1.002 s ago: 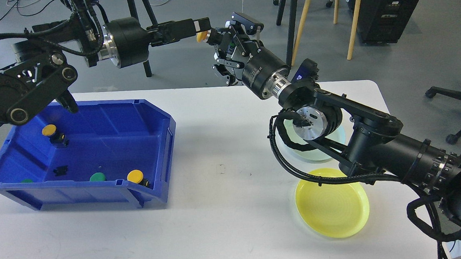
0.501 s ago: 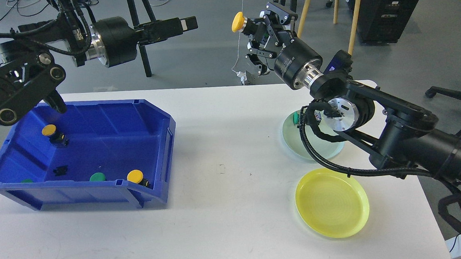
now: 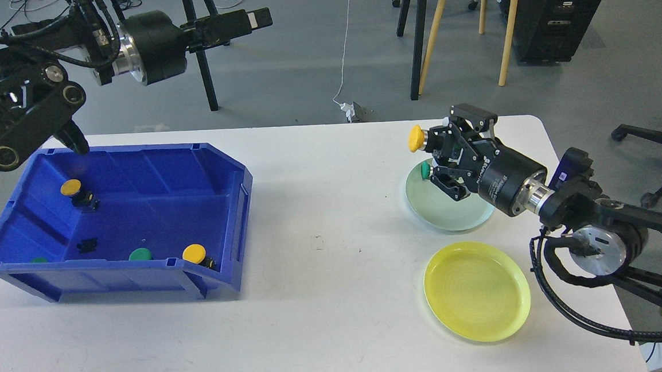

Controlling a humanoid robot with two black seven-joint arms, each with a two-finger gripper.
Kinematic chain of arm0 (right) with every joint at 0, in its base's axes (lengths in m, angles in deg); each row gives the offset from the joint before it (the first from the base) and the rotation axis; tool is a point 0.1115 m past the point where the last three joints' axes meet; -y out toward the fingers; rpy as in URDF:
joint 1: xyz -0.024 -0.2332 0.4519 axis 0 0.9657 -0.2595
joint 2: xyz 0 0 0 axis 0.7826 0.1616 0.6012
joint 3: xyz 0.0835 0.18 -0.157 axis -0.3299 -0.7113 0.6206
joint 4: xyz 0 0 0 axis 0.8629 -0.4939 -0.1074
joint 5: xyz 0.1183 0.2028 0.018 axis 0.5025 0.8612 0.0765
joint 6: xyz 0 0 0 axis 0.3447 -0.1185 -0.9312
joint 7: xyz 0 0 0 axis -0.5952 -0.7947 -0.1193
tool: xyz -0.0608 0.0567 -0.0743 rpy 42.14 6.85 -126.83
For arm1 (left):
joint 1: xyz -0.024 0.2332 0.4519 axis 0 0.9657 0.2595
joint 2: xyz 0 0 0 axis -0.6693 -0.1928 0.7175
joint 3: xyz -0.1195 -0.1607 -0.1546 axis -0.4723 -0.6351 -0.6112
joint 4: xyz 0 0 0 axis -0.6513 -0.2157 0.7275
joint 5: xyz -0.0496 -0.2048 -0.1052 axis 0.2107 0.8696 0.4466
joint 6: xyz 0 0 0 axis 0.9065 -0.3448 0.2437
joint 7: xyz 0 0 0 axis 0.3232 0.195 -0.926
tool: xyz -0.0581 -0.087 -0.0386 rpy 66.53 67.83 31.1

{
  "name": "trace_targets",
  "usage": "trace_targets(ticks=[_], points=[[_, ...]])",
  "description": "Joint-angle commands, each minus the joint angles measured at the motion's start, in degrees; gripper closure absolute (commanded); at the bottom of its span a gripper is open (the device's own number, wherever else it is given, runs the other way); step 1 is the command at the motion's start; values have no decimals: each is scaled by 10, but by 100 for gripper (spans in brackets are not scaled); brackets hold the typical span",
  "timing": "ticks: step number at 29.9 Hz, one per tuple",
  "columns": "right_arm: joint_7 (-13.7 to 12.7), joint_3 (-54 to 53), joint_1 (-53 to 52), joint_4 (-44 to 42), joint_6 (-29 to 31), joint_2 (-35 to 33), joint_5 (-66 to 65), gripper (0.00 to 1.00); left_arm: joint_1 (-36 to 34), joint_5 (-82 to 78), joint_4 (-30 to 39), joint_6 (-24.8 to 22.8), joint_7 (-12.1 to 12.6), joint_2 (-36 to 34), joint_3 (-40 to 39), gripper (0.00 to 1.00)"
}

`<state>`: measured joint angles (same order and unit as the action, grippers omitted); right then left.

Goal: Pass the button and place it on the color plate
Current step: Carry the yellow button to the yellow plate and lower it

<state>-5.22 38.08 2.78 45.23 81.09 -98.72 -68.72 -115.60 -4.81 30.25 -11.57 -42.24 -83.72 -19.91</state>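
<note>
Button [image 3: 417,137]: small, light, rigid, slick yellow cap, best pinched by its dark stem as in right gripper [image 3: 433,145], over green plate [image 3: 447,207]; left gripper [image 3: 257,19] empty, jaws unreadable.

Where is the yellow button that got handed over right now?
In the head view, the yellow-capped push button is on the right, held in the right gripper above the pale green plate's left edge, behind the yellow plate.
</note>
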Motion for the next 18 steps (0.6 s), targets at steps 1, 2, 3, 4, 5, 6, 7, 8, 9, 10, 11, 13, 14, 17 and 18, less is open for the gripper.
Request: trace_targets(ticks=[1, 2, 3, 4, 5, 6, 7, 8, 9, 10, 11, 13, 14, 17, 18], points=[[0, 2, 57, 22, 0, -30, -23, 78, -6, 0, -5, 1, 0, 1, 0, 1], [0, 3, 72, 23, 0, -37, -29, 77, -9, 0, -7, 1, 0, 1, 0, 1], [0, 3, 88, 24, 0, -43, -36, 77, -15, 0, -10, 1, 0, 1, 0, 1], [0, 3, 101, 24, 0, -47, -43, 77, -17, 0, -12, 1, 0, 1, 0, 1], [-1, 3, 114, 24, 1, -51, -50, 77, -19, 0, -15, 1, -1, 1, 0, 1], [-1, 3, 128, 23, 2, -55, -57, 77, -23, 0, -16, 1, 0, 1, 0, 1], [-1, 4, 139, 21, 2, -59, -65, 77, -26, 0, -18, 1, -1, 2, 0, 1], [-2, 4, 148, 17, 2, -61, -71, 77, -30, 0, -19, 2, -1, 2, 0, 1], [-2, 4, 158, 14, 2, -63, -77, 77, -31, 1, -19, 2, -1, 3, 0, 1], [-2, 4, 166, 11, 2, -63, -82, 77, -32, 1, -19, 2, -1, 4, 0, 1], [-2, 4, 174, 7, 4, -63, -87, 77, -33, 1, -19, 2, -1, 7, 0, 0], [-3, 4, 184, -1, 4, -62, -94, 76, -37, 1, -24, 2, -1, 17, 0, 1], [-4, 4, 189, -5, 4, -62, -97, 76, -40, 0, -30, 2, -1, 22, 0, 1], [-4, 20, 200, -29, 0, -62, -100, 76, -42, 0, -39, 3, -1, 32, 0, 1], [-4, 31, 199, -41, -1, -60, -100, 74, -42, 0, -40, 3, -1, 32, 0, 1]])
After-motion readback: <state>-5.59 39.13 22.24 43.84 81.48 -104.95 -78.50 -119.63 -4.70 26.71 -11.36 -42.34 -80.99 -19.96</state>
